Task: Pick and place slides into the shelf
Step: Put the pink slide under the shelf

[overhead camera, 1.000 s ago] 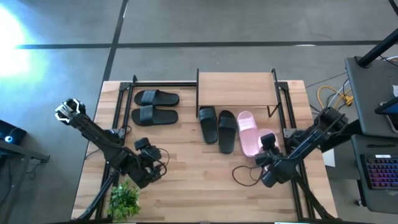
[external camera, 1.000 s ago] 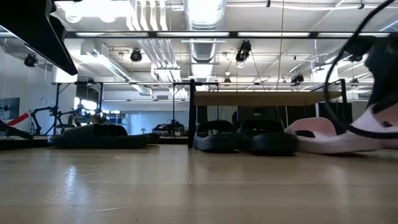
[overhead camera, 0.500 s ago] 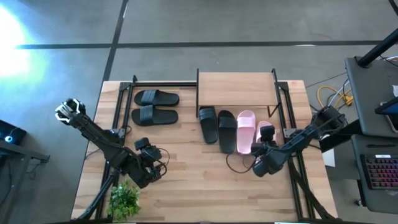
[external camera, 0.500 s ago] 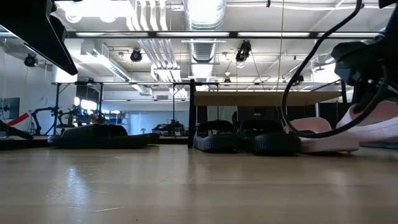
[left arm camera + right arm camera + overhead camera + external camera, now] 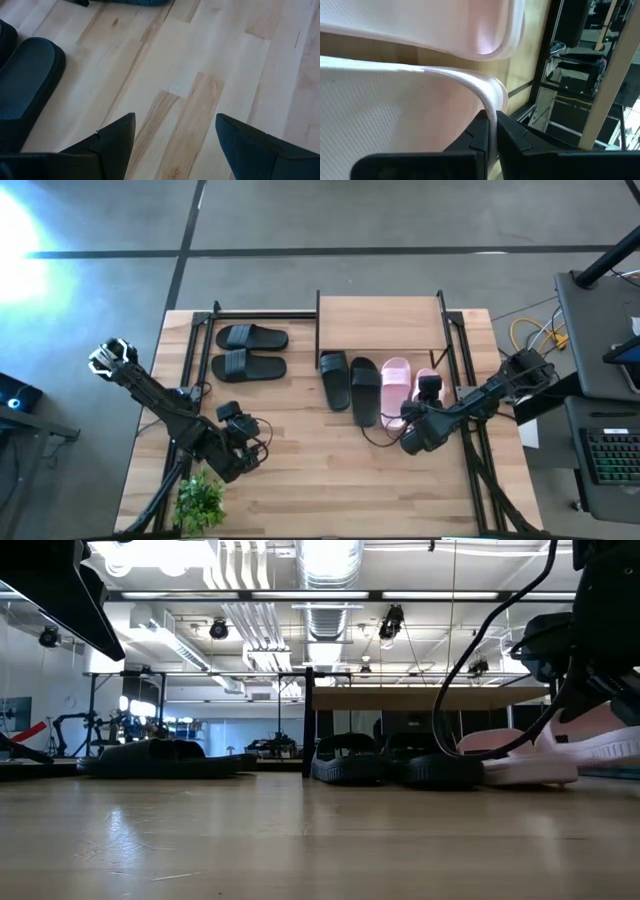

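High view: the right gripper point(image 5: 425, 394) has a pale pink slide point(image 5: 428, 379) pinched at the shelf point(image 5: 380, 323) mouth.
Its fingers point(image 5: 481, 136) are closed tight on that slide's thin edge, with the second pink slide point(image 5: 394, 391) just beside them and two black slides point(image 5: 351, 386) beyond it, all at the shelf's front. Two more black slides point(image 5: 250, 351) lie well apart. Near the plant point(image 5: 199, 500), the left gripper point(image 5: 175, 145) hangs with fingers spread wide, empty, over bare table point(image 5: 220, 75).
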Controlling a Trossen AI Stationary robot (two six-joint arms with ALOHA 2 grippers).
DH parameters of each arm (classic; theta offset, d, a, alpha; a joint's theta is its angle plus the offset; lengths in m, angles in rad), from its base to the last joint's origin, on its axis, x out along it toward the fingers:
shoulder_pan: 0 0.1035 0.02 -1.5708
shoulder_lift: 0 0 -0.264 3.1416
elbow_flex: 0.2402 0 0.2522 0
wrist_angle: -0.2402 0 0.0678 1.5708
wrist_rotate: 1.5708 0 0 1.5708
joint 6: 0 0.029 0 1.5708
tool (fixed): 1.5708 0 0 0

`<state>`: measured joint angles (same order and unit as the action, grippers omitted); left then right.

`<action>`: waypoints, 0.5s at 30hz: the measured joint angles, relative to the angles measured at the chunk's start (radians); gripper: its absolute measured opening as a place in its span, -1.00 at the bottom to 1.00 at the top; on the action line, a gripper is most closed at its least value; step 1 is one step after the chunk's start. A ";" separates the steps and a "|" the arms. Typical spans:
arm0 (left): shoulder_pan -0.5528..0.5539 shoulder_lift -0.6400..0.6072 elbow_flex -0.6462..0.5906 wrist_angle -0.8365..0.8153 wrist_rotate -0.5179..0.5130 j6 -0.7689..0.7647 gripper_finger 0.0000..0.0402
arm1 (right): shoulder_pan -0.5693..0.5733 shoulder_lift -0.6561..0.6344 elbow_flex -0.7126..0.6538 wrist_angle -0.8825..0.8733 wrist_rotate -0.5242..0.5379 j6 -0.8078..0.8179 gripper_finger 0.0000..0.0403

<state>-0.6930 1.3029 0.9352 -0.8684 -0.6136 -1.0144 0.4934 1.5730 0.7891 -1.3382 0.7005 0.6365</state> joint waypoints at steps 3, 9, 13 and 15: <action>0.000 0.000 0.000 0.000 0.002 0.000 0.30 | -0.003 0.000 0.000 0.001 -0.014 -0.003 -0.86; 0.000 0.000 0.000 -0.001 0.005 0.000 0.30 | -0.005 0.000 -0.017 0.019 -0.046 -0.016 -0.54; 0.000 0.000 0.000 -0.001 0.006 0.000 0.30 | -0.005 0.000 -0.015 0.006 -0.046 -0.009 -0.31; 0.000 0.000 0.000 -0.001 0.008 0.000 0.30 | -0.005 -0.001 -0.005 -0.010 -0.046 -0.009 -0.21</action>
<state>-0.6930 1.3029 0.9352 -0.8695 -0.6059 -1.0141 0.4885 1.5723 0.7844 -1.3478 0.6544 0.6277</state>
